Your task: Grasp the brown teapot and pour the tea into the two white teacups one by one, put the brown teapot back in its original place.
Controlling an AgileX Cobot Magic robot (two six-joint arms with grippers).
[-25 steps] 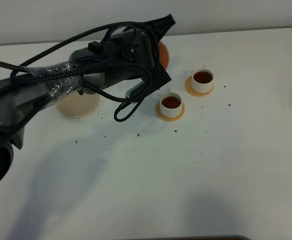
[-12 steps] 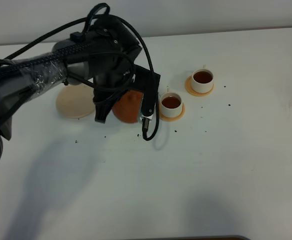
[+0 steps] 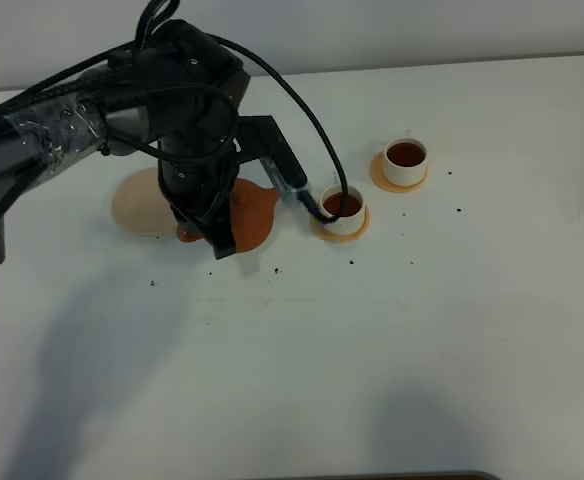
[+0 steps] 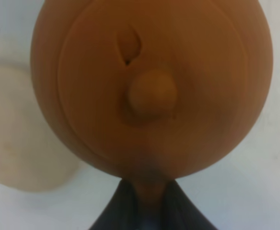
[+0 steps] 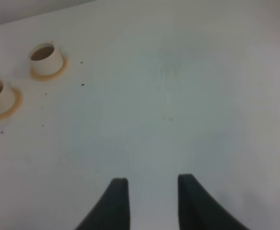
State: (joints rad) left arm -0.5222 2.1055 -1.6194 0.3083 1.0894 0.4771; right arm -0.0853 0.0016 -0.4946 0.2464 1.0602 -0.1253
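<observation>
Exterior high view shows the left arm (image 3: 92, 110) reaching in from the left edge across the white desk (image 3: 422, 330), its black wrist bent downward over the brown teapot (image 3: 250, 215), which hangs low between the pale beige saucer (image 3: 137, 205) and the nearer white teacup (image 3: 343, 208). The arm's bulk and a looping black cable (image 3: 302, 110) hide much of the pot from this angle; it hangs above the desk. The saucer lies just beside the teapot, partly covered by the arm. Both cups hold dark tea: the nearer one stands on its orange-tan coaster (image 3: 340, 232) close to the teapot, and the farther teacup (image 3: 405, 160) stands on its own coaster (image 3: 384, 180) further back and to the right. Small dark specks are scattered over the desk. In the left wrist view the left hand (image 4: 149, 211) looks straight down on the teapot's lid and its round knob (image 4: 152, 93), with the dark fingers (image 4: 118, 211) closed on the handle at the pot's near rim, and the saucer pale off to one side. The right wrist view shows the right hand (image 5: 149, 203) hovering over bare desk, its two fingers (image 5: 115, 203) parted with nothing between them, well apart from both cups.
</observation>
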